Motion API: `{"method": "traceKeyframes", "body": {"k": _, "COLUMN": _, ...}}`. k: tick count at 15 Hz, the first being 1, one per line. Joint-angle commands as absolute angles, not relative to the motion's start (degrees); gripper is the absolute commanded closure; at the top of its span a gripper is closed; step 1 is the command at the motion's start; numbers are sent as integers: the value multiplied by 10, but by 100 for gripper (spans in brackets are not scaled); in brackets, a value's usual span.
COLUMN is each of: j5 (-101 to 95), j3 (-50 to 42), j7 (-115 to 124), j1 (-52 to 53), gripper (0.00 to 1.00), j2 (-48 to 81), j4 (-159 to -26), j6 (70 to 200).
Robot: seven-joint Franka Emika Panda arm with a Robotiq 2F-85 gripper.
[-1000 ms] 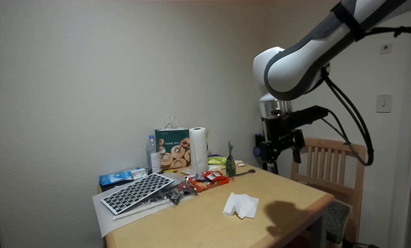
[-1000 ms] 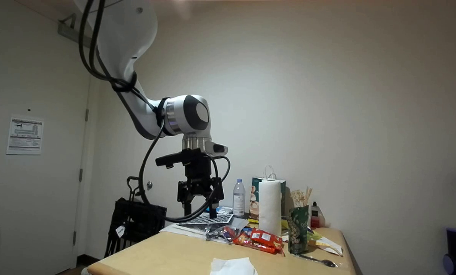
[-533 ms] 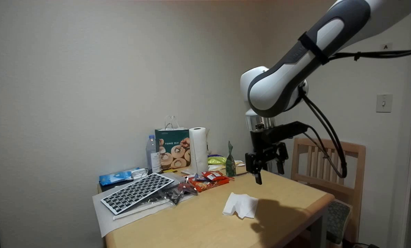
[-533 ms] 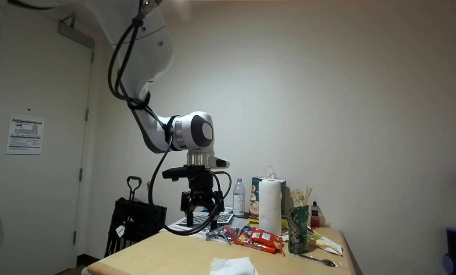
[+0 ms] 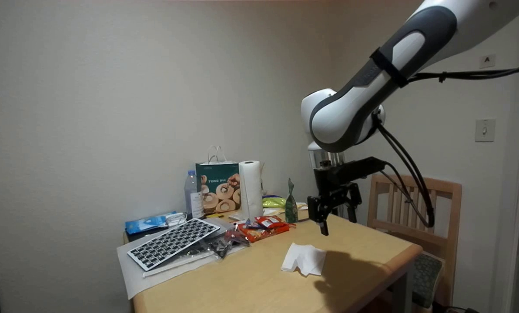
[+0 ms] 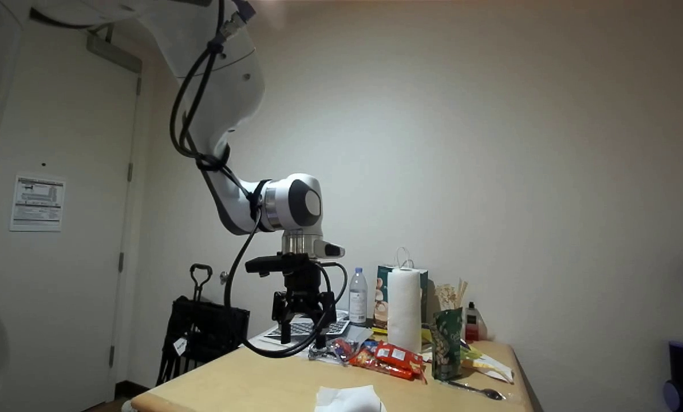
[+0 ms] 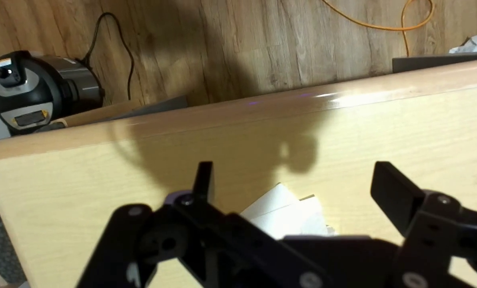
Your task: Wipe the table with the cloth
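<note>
The cloth (image 5: pixel 305 259), white and wrinkled, lies loosely folded on the tan wooden table (image 5: pixel 242 287). In an exterior view only part of the cloth (image 6: pixel 350 399) shows at the bottom edge. My gripper (image 5: pixel 338 222) hangs above the tabletop, pointing down, apart from the cloth. In the wrist view the gripper (image 7: pixel 296 178) is wide open, nothing between its fingers (image 7: pixel 396 196). Past them the cloth (image 7: pixel 290 218) shows below on the table (image 7: pixel 82 192), its near part hidden by the gripper body.
A checkered board (image 5: pixel 173 244), red snack packets (image 5: pixel 263 230), a paper towel roll (image 5: pixel 251 189), a bottle (image 5: pixel 193 195), a paper bag (image 5: pixel 218 187) and a green pouch (image 6: pixel 447 343) crowd the table's back. A spoon (image 6: pixel 478 390) lies nearby. A chair (image 5: pixel 416 208) stands beside the table.
My arm has come down and, in an exterior view, leftward toward the cloth, mostly in the first half second and only slightly since. The gripper has stayed open; the cloth has not moved.
</note>
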State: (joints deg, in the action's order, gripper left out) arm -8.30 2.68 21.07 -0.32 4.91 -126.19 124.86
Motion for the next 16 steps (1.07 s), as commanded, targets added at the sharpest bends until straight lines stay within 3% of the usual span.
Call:
{"method": "traceKeyframes", "body": {"k": 1, "j5": -57, "j3": 14, "j7": 251, "j1": 5, "gripper": 0, "j2": 92, "j4": -1246, "j6": 1306}}
{"method": "traceKeyframes", "body": {"k": 16, "j5": -32, "j3": -22, "j7": 274, "j1": 19, "gripper": 0, "j2": 226, "j4": -1127, "j6": 1319}}
